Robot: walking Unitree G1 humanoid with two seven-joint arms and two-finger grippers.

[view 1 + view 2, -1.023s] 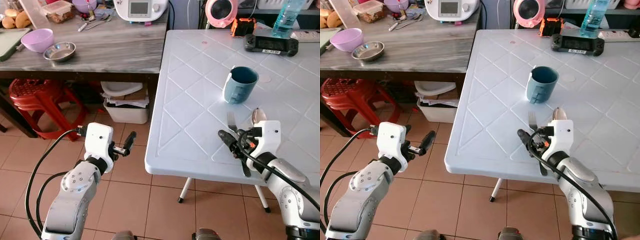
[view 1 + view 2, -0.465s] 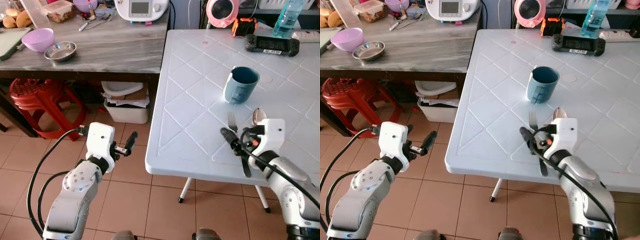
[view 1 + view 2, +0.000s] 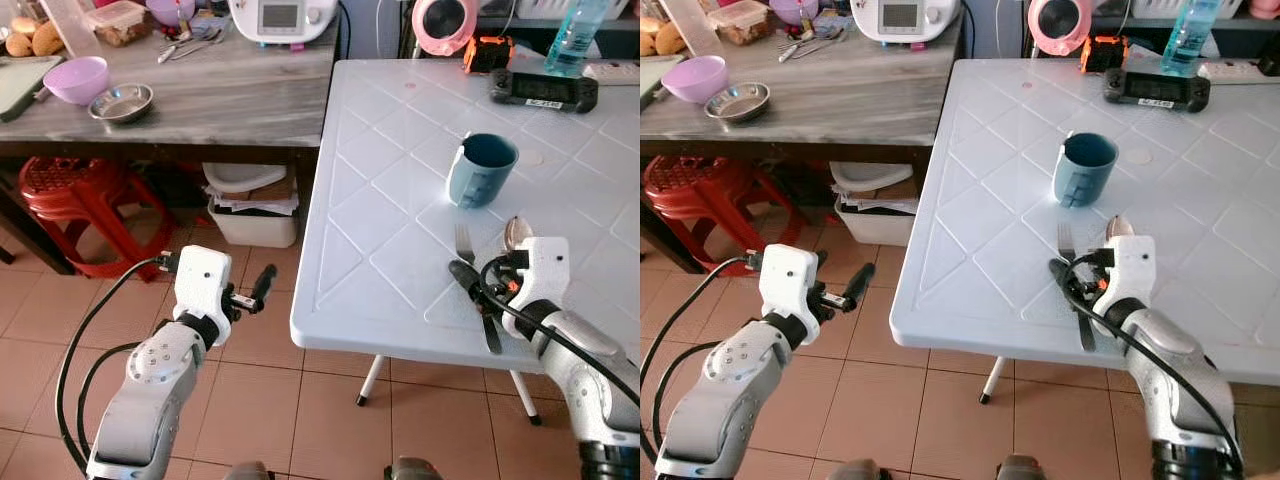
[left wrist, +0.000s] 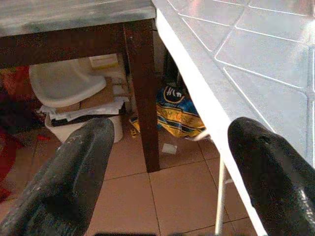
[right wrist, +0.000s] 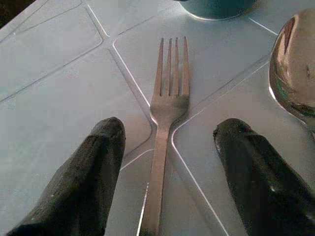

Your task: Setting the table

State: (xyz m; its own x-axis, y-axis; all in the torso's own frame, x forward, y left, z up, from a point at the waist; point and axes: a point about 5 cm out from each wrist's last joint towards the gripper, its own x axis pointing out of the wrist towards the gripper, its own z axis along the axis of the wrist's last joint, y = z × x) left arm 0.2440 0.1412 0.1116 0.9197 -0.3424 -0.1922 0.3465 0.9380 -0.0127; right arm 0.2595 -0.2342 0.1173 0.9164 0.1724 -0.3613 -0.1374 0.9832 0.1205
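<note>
Two black fingers of the right claw (image 5: pixel 162 172) are spread wide, and they hold nothing. The fork (image 5: pixel 165 123) lies flat on the white surface (image 3: pixel 380 200) right between them, one finger on each side of its thin handle. The fingers do not touch it. The fork's long side runs straight away from the claw, with its four prongs pointing at the blue mug (image 3: pixel 481 170) past the fingertips. The fork is shiny grey metal. Its handle end is cut off at the bottom of the right wrist view.

Just beside the fork, on the claw's right, lies a shiny spoon (image 5: pixel 294 69). Its round bowl is cut off at the edge of the right wrist view, and the wrist covers its handle.

The white surface looks like smooth plastic with lines pressed in that make diamond shapes. The mug stands upright, and its top is cut off in the right wrist view.

The left claw (image 3: pixel 255 290) hangs over the tiled floor (image 3: pixel 260 400), beside the surface edge. Its fingers are wide apart and hold nothing.
</note>
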